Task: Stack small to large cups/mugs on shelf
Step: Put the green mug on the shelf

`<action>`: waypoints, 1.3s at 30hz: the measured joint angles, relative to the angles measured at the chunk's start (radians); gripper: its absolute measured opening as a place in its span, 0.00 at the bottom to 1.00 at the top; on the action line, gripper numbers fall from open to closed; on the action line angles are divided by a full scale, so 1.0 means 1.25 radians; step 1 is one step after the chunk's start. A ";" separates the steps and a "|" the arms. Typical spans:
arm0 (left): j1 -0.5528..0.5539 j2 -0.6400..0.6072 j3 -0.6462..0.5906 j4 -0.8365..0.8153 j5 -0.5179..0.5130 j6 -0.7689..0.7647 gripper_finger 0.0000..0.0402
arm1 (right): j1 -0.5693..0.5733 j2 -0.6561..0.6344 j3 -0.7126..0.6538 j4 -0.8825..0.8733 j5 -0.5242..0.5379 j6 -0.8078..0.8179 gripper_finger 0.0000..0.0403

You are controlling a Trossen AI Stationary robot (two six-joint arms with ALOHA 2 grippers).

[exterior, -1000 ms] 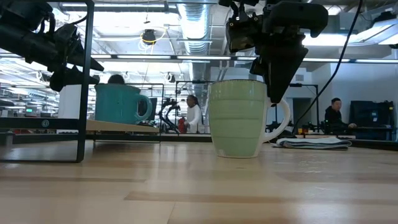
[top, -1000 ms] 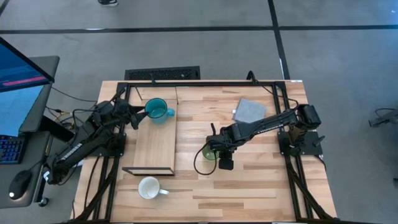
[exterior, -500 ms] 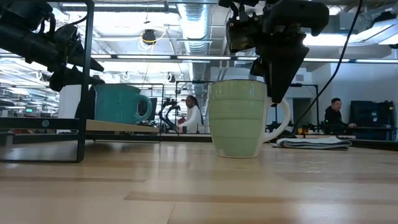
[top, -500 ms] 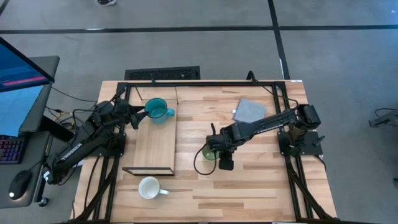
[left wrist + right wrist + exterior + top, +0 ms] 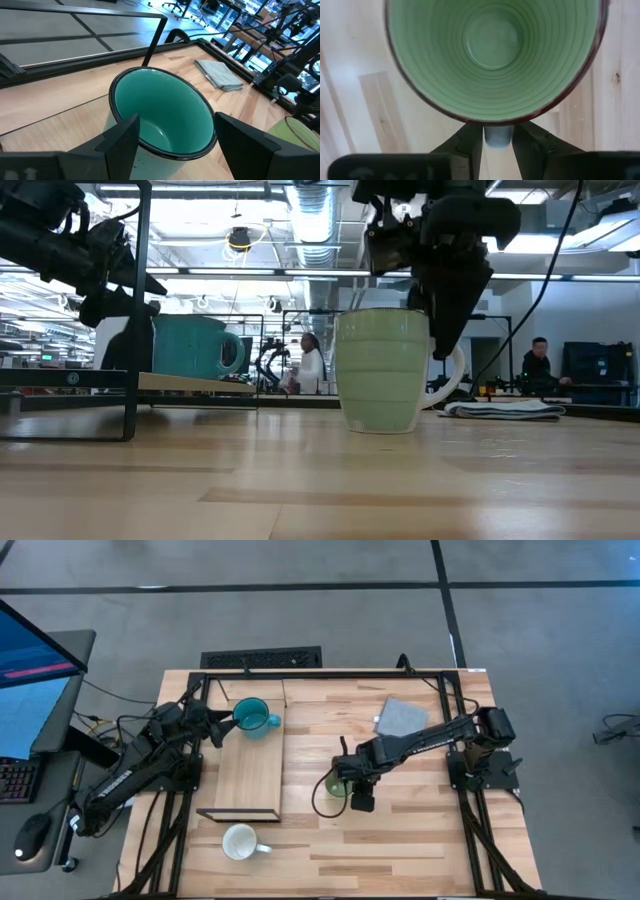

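right tool [image 5: 498, 142] points down, seemingly pinching green mug [image 5: 492, 57] handle.

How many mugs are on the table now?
3. The teal mug stands at the shelf's far end, the green mug mid-table under the right tool, the white mug near the front edge.

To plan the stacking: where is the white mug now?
High view: the white mug stands on the table's front left, just beyond the shelf's black-framed end.
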 joint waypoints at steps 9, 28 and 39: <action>0.000 0.000 0.000 0.000 -0.023 0.000 0.62 | 0.000 0.000 -0.009 0.008 0.000 0.012 0.29; 0.000 0.000 0.000 0.000 -0.025 0.000 0.62 | -0.026 0.002 0.010 0.013 0.016 0.012 0.17; 0.000 0.000 0.000 0.001 -0.026 0.000 0.62 | -0.113 0.001 0.165 -0.033 0.027 -0.058 0.17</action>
